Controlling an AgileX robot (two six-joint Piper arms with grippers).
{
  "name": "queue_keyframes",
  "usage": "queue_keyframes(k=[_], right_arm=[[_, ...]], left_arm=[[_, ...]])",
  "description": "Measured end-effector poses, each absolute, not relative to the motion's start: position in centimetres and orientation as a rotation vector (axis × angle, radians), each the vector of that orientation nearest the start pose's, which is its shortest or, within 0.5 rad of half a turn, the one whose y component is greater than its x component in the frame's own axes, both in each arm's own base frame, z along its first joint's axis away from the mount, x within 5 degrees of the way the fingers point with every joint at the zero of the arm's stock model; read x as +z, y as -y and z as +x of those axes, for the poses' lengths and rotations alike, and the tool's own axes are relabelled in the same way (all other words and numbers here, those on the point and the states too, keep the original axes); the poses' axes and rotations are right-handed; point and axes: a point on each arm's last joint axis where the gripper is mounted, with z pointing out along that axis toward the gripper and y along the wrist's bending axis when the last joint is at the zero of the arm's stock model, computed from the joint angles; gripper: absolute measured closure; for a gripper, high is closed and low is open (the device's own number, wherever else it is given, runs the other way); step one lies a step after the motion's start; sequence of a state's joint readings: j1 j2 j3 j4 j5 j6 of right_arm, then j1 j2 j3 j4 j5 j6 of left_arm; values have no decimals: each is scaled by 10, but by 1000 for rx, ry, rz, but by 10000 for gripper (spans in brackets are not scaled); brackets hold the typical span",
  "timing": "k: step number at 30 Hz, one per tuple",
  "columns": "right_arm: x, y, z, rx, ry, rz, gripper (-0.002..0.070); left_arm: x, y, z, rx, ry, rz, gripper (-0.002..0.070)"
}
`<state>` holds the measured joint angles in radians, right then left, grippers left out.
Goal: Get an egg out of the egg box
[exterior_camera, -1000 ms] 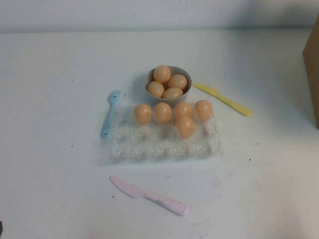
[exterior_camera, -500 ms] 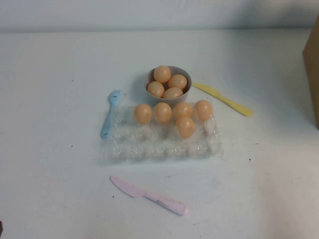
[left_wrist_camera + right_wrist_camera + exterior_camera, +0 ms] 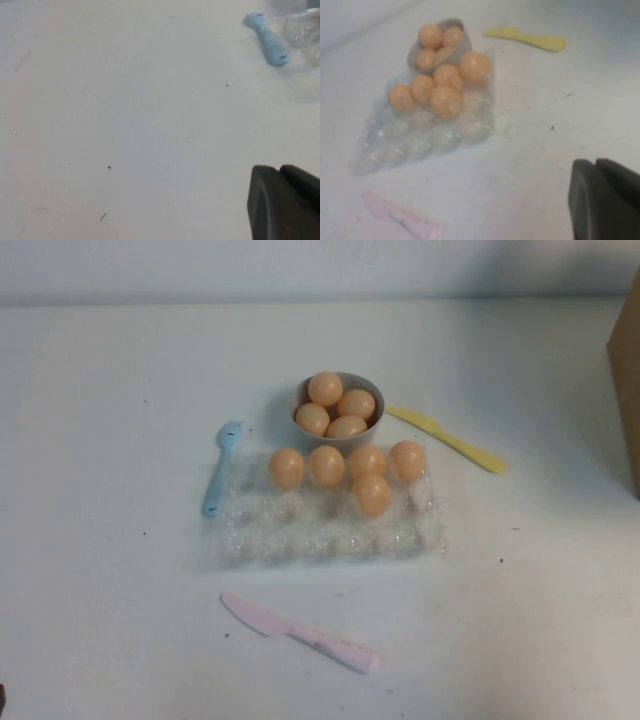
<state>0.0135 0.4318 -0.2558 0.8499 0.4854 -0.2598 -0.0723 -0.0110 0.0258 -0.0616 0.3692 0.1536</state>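
The clear crinkly egg box (image 3: 330,530) lies mid-table, with several peach-orange eggs along its far row and one egg (image 3: 371,494) just in front of them. From the right wrist view the egg box (image 3: 420,140) and its eggs (image 3: 446,100) appear some way off. My right gripper (image 3: 595,162) is shut and empty over bare table, well short of the box. Over bare table to the left is my left gripper (image 3: 279,169), shut and empty, with the box's corner (image 3: 305,30) far from it. Neither arm shows in the high view.
A grey bowl (image 3: 300,398) holding several eggs stands just behind the box. A blue fork (image 3: 220,468) lies at the box's left, a yellow knife (image 3: 445,438) at the back right, a pink knife (image 3: 300,633) in front. A brown box (image 3: 625,370) stands at the right edge.
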Motion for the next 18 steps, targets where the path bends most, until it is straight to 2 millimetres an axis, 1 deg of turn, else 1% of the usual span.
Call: queue_keyframes(k=[1, 3, 6, 8, 12, 14, 16, 18], right_arm=[[246, -34, 94, 664, -2051, 230, 694], [264, -34, 114, 600, -2117, 129, 694], [282, -36, 145, 596, -2165, 103, 694], [287, -37, 162, 588, -2204, 52, 694], [296, -45, 199, 577, -2336, -232, 694], [304, -48, 219, 596, -2390, -353, 694], [309, -53, 241, 608, -2456, -466, 694], [309, -59, 261, 592, -2525, -548, 694]], left_arm=[[172, 6, 52, -4, -1859, 172, 678], [172, 6, 52, -4, -1859, 172, 678], [172, 6, 52, -4, -1859, 172, 678], [172, 6, 52, -4, -1859, 172, 678], [172, 6, 52, -4, -1859, 172, 678], [172, 6, 52, -4, -1859, 172, 678], [172, 6, 52, -4, -1859, 172, 678], [172, 6, 52, -4, -1859, 172, 678]])
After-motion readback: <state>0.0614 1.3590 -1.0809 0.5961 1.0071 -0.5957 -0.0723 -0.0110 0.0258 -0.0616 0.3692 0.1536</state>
